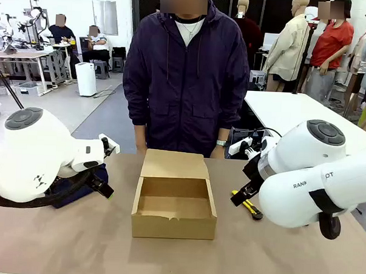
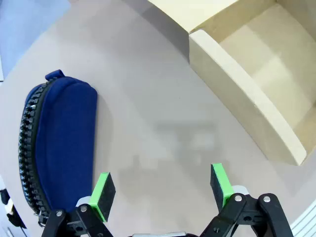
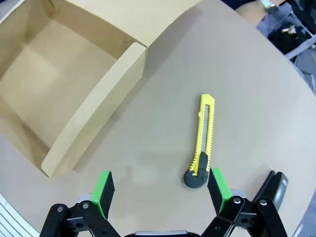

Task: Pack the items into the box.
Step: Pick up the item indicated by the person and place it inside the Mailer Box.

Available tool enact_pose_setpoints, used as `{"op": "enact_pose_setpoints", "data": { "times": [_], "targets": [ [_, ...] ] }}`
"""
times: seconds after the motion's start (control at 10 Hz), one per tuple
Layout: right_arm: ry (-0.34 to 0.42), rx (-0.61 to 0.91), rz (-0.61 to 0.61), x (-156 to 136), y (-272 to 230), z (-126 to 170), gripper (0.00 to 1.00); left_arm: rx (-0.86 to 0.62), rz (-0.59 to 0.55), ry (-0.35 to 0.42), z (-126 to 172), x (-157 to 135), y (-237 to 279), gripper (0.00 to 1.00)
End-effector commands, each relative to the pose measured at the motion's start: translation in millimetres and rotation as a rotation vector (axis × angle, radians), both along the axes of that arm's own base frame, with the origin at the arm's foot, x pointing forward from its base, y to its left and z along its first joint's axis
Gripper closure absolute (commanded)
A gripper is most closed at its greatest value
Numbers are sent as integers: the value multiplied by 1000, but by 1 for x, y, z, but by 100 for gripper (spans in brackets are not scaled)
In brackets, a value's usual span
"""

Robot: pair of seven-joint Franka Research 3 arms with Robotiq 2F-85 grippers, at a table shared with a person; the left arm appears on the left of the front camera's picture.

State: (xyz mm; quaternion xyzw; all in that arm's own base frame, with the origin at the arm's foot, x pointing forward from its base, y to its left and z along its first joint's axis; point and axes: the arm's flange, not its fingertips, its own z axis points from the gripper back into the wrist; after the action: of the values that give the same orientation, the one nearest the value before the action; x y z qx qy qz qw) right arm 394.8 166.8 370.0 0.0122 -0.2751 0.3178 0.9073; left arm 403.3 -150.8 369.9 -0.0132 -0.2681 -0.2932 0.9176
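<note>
Front view, box [image 1: 173, 225]: centre of table [image 1: 75, 247], flap lid [image 1: 174, 164] folded back at 12 o'clock toward the person [image 1: 185, 76], inside bare, nothing packed yet.
pouch [image 2: 64, 143]: navy, zipped, flat on table at 9 o'clock of box, well apart from it, not gripped.
left gripper [image 2: 160, 174]: jaws wide apart, nothing between them. One pad [image 2: 102, 190] is just beside the pouch's near end. Box at 1 o'clock in left wrist view.
right gripper [image 3: 160, 175]: jaws wide apart, empty, over bare table. Box at 10 o'clock in right wrist view.
knife [image 3: 205, 133]: yellow-black, on table at 3 o'clock of box and 1 o'clock of right gripper, untouched.
stapler [image 3: 275, 187]: black, partly cut off at 4 o'clock in right wrist view, near knife.
progress: zero of three in. All picks and placements are left, probably pouch or knife first.
</note>
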Motion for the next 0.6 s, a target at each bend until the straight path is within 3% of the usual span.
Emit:
{"op": "enact_pose_setpoints", "data": {
  "times": [0.0,0.5],
  "targets": [
    [-1,0,0,0,0,0,0,0,0,0,0,0,0,0],
    [-1,0,0,0,0,0,0,0,0,0,0,0,0,0]
  ]
}}
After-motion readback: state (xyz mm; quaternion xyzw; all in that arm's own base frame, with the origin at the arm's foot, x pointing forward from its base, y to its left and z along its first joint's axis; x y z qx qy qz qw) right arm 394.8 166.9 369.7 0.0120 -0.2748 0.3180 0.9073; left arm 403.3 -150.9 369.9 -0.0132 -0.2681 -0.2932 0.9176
